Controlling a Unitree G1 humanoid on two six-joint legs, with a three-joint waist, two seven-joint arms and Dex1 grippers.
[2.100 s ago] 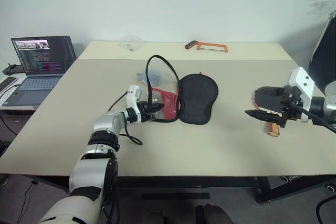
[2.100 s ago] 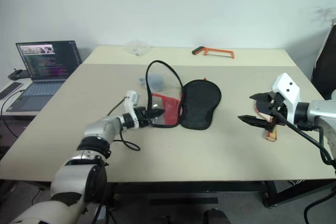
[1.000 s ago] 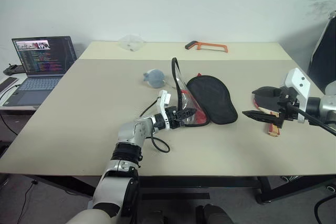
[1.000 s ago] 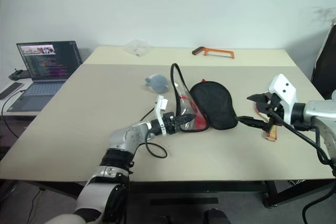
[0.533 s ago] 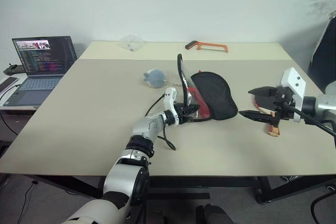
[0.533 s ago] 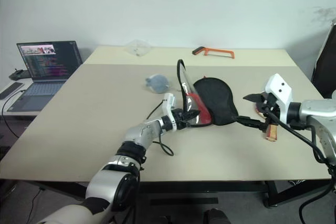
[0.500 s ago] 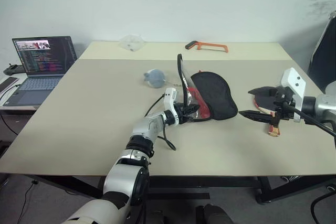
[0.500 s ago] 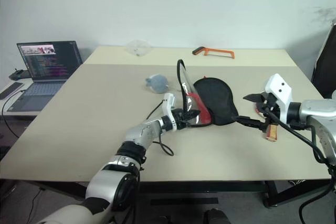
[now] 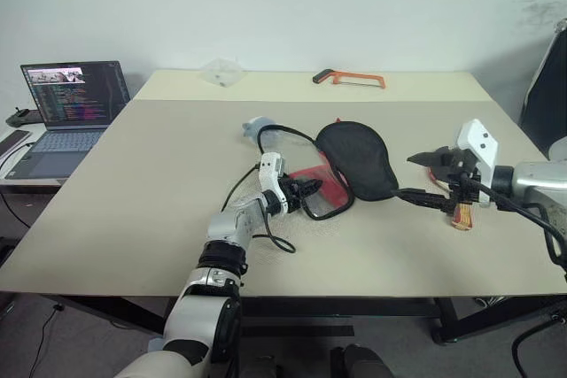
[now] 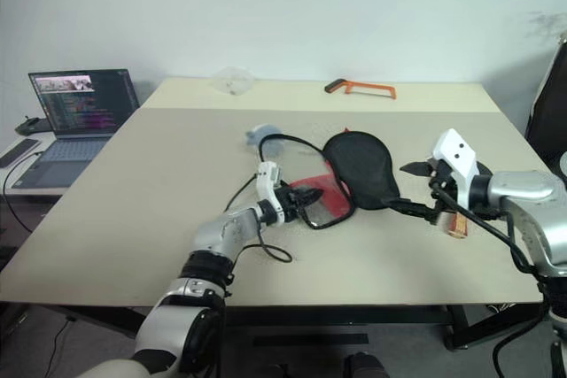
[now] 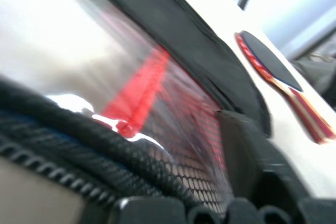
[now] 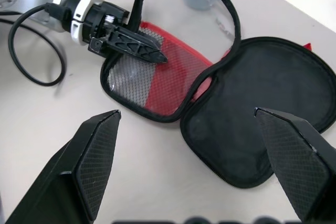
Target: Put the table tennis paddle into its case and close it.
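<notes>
Both grippers were over the table [image 9: 115,219]. Nearest, the left gripper [image 9: 306,190] reached forward to the near edge of the case [image 9: 350,165], its black fingers [image 12: 137,46] lying over the rim of the mesh and red flap; whether they were pinching that rim or merely resting on it could not be told, nor how far apart they stood. A black cable [image 9: 257,219] looped on the tabletop beside that wrist.

The case lay unzipped and spread flat in the middle of the table: a clear, mesh-backed flap with a red panel toward the left gripper, and the black fabric half [image 9: 357,158] on the other side, toward the right arm. Its black zip edge arched up and back over the open flap.

To the right, the right gripper [image 9: 425,179] hung near the black half with its two fingers spread wide and nothing between them. Just behind it the paddle [image 9: 454,205] lay on the table, its striped wooden handle [image 9: 461,216] pointing toward the near edge, outside the case.

Farther back, a small grey-blue lump [image 9: 256,126] sat just behind the case. At the far edge lay an orange-handled saw [image 9: 348,79] and a crumpled clear wrapper [image 9: 221,70]. A laptop [image 9: 66,108] stood open on a side table at far left.
</notes>
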